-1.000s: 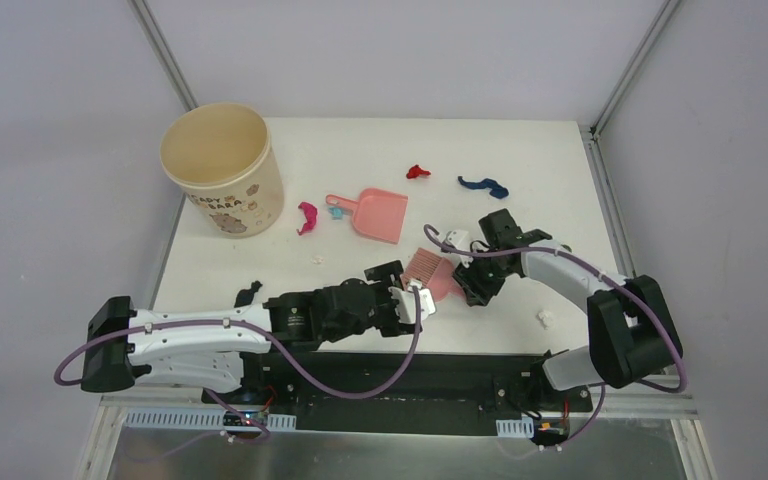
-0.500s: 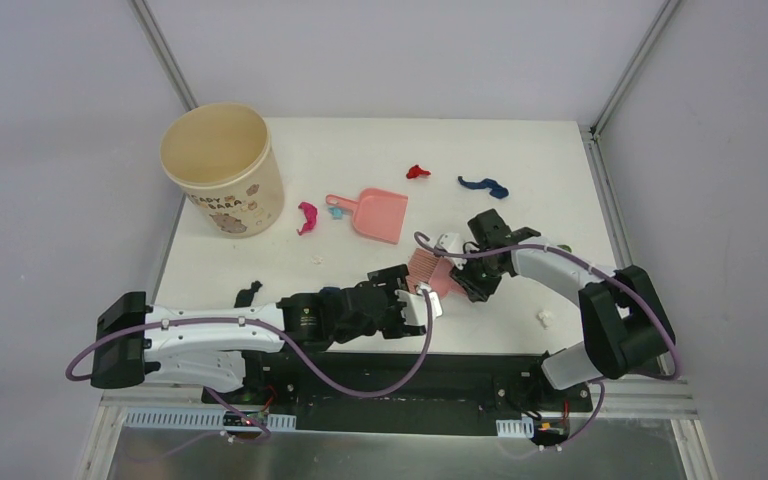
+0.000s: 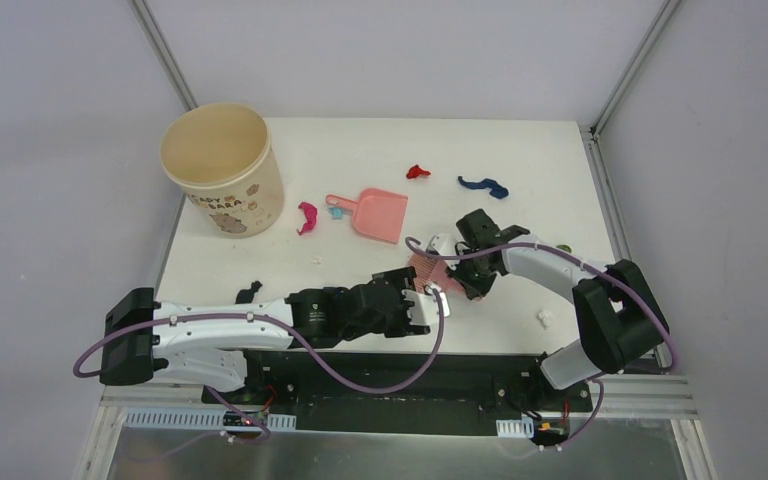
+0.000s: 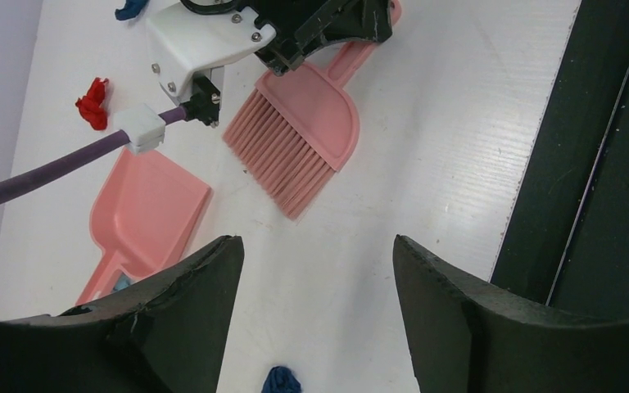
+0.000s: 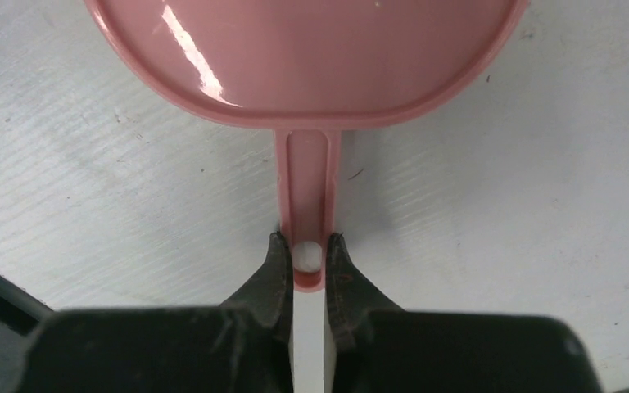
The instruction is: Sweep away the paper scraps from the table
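Paper scraps lie across the white table (image 3: 530, 140): red (image 3: 417, 171), dark blue (image 3: 483, 184), magenta (image 3: 307, 216), teal (image 3: 336, 212), white (image 3: 546, 319) and a dark one (image 3: 249, 291). My right gripper (image 5: 305, 250) is shut on the end of the pink hand brush's handle (image 5: 305, 184). The brush (image 3: 427, 270) lies flat on the table. My left gripper (image 4: 318, 254) is open and holds nothing, hovering just short of the brush bristles (image 4: 282, 164). A dark blue scrap (image 4: 282, 381) lies below its jaws.
The pink dustpan (image 3: 380, 214) lies left of centre, with the teal scrap at its handle. A beige bucket (image 3: 223, 168) stands at the far left corner. The table's black front edge (image 4: 590, 164) runs close to the left gripper.
My right gripper has closed on the brush handle and shifted slightly left. The left arm has come down slightly near the brush, its jaws staying open.
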Robot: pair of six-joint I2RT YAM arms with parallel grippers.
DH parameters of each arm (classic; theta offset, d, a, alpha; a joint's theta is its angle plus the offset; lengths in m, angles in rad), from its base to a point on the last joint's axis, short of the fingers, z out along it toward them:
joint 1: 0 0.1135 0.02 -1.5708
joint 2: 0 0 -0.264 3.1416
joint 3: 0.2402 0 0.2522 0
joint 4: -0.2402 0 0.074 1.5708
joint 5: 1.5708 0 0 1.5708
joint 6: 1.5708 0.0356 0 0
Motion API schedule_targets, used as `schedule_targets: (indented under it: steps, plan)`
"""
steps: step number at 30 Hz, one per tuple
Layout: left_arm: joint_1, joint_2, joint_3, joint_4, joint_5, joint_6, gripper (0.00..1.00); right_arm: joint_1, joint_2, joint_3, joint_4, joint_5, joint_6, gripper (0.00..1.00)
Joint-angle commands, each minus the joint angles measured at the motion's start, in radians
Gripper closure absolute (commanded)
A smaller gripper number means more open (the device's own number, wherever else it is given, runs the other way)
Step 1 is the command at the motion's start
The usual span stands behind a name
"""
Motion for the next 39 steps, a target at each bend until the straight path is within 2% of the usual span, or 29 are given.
schedule_targets:
  steps: [1, 5, 10, 16, 20, 21, 23, 31, 34, 35, 37, 39]
  plan:
    - [0.0, 0.01, 0.038, -0.005, 0.033, 0.025, 0.31, -0.012, 0.01, 0.013, -0.026, -0.051, 0.043, 1.0]
    - [-0.013, 0.086, 0.053, 0.02, 0.043, 0.101, 0.32, -0.085, -0.046, 0.06, -0.127, -0.341, 0.068, 1.0]
    - [-0.02, 0.196, 0.077, 0.05, 0.059, 0.247, 0.32, -0.121, -0.035, 0.085, -0.256, -0.579, 0.032, 1.0]
    - [-0.02, 0.26, 0.088, 0.085, 0.108, 0.338, 0.33, -0.137, 0.014, 0.12, -0.333, -0.655, -0.048, 1.0]
    - [-0.019, 0.302, 0.108, 0.097, 0.062, 0.403, 0.36, -0.137, 0.038, 0.137, -0.368, -0.686, -0.08, 1.0]
    - [-0.016, 0.317, 0.111, 0.111, 0.036, 0.433, 0.38, -0.137, 0.043, 0.14, -0.373, -0.69, -0.084, 1.0]
    - [-0.008, 0.345, 0.125, 0.119, 0.014, 0.477, 0.51, -0.136, 0.053, 0.147, -0.383, -0.697, -0.093, 1.0]
    - [0.022, 0.36, 0.151, 0.06, 0.043, 0.466, 0.98, -0.141, 0.048, 0.148, -0.389, -0.708, -0.099, 1.0]
    - [0.03, 0.345, 0.153, 0.053, 0.057, 0.437, 1.0, -0.16, 0.045, 0.149, -0.389, -0.722, -0.098, 1.0]
    - [0.034, 0.336, 0.153, 0.05, 0.065, 0.417, 1.0, -0.171, 0.039, 0.15, -0.389, -0.73, -0.096, 0.94]
    - [0.041, 0.309, 0.16, 0.048, 0.084, 0.337, 1.0, -0.202, 0.02, 0.17, -0.426, -0.76, -0.105, 0.77]
    - [0.075, 0.252, 0.168, 0.023, 0.209, 0.221, 1.0, -0.254, -0.017, 0.197, -0.477, -0.819, -0.132, 0.62]
